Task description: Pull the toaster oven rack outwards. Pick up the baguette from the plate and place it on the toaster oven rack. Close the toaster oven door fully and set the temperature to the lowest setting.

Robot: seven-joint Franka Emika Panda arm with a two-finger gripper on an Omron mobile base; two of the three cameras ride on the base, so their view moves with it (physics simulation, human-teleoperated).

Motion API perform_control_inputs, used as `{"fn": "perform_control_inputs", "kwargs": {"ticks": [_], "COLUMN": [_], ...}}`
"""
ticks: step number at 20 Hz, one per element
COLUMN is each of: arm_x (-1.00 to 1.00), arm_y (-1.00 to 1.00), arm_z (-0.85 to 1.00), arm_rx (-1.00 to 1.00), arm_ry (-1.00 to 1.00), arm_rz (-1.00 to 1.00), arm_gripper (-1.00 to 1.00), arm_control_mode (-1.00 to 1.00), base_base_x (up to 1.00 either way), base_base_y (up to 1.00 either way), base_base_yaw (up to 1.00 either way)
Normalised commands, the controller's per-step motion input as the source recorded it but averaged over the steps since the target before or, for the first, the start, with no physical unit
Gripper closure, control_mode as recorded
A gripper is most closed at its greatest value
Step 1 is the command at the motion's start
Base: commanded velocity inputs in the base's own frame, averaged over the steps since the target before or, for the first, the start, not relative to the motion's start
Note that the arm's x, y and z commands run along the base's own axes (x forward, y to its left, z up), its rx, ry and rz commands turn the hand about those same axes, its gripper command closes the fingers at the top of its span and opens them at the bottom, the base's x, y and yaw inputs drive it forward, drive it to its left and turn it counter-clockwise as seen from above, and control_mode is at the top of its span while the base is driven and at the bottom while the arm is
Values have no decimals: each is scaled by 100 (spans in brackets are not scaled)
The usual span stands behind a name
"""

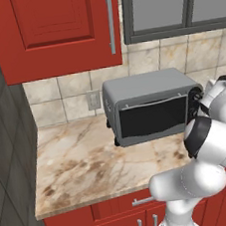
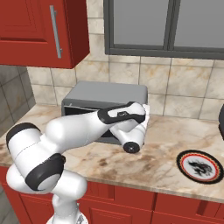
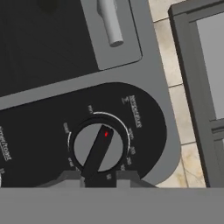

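Temperature-setting is the step in hand, I judge: on the boxy grey metal toaster oven, door shut, the gripper is at the round black knob's ridge beside the door handle, and next should twist it to its lowest mark.

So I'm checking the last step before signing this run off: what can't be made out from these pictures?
- Baguette and rack: behind the dark glass toaster oven door, shut in the left base view; the glass is too dark.
- Black control strip of the boxy grey toaster oven: covered by the white arm in the right base view, partly in the left.
- Dial lettering round the round black knob: too small in the hand view.
- Gripper finger bases: cut off at the bottom edge.
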Motion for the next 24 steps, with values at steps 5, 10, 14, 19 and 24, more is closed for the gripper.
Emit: {"fn": "perform_control_inputs", "kwargs": {"ticks": [5,10,14,19,24], "arm_x": [-1,-8,-12,-23,-31], "arm_y": [0,0,0,-1,0], "arm_z": [37,48,50,13,9], "arm_rx": [14,11,9,7,7], "arm_ry": [0,0,0,0,-2], "arm_rz": [0,0,3,6,3], "arm_gripper": [100,100,100,100,100], "arm_control_mode": [-100,-100,-100,-100,-100], "base_base_x": [0,0,0,0,0], "base_base_y": [0,0,0,0,0], "base_base_yaw": [0,0,0,0,0]}}
